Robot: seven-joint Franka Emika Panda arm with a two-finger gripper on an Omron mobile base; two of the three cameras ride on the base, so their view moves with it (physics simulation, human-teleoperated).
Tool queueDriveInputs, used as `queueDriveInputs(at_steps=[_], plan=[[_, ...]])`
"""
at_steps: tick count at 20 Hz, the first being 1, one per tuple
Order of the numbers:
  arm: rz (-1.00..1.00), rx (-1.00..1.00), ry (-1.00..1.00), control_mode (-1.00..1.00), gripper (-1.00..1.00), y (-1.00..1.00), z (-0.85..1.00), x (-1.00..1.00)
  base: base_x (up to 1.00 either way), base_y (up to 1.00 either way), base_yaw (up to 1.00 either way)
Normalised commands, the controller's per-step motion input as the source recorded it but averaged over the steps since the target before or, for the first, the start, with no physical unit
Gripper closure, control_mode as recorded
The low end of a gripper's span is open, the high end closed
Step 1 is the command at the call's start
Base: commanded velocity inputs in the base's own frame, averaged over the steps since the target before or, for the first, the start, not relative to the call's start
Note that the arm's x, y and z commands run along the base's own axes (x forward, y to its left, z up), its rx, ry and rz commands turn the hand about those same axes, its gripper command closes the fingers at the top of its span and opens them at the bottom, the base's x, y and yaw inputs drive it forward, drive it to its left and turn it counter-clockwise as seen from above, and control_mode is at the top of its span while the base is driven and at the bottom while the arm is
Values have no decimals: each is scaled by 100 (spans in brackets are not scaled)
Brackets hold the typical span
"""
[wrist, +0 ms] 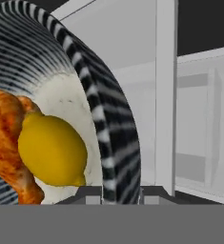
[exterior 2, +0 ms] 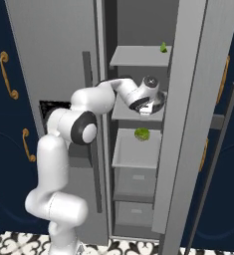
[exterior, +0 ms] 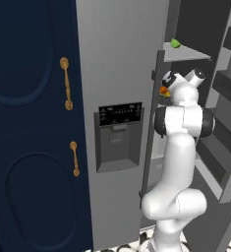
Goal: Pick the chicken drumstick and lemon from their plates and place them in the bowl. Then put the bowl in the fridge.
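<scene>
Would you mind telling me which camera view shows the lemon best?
The hand view: the lemon lies large and unobstructed inside the bowl, against the chicken drumstick. The right base view gives the bowl's rim on a fridge shelf behind the wrist; the left base view gives an orange speck beside the arm.

Black-and-white striped bowl (wrist: 111, 143), brushed-steel fridge (exterior: 119, 59)

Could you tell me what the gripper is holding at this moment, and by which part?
The gripper straddles the rim of the bowl, which holds the lemon and chicken drumstick, one fingertip on each side. Whether the jaws are clamped or loosening cannot be told.
</scene>
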Motion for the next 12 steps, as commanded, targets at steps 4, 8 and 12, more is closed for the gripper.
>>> queueDriveInputs(at_steps=[4,8,12], plan=[[0,0,0,-100,100,0,-42,4,0,0,0],[0,0,0,-100,-100,4,-12,0,0,0,0],[0,0,-7,-100,-100,6,27,-3,0,0,0]])
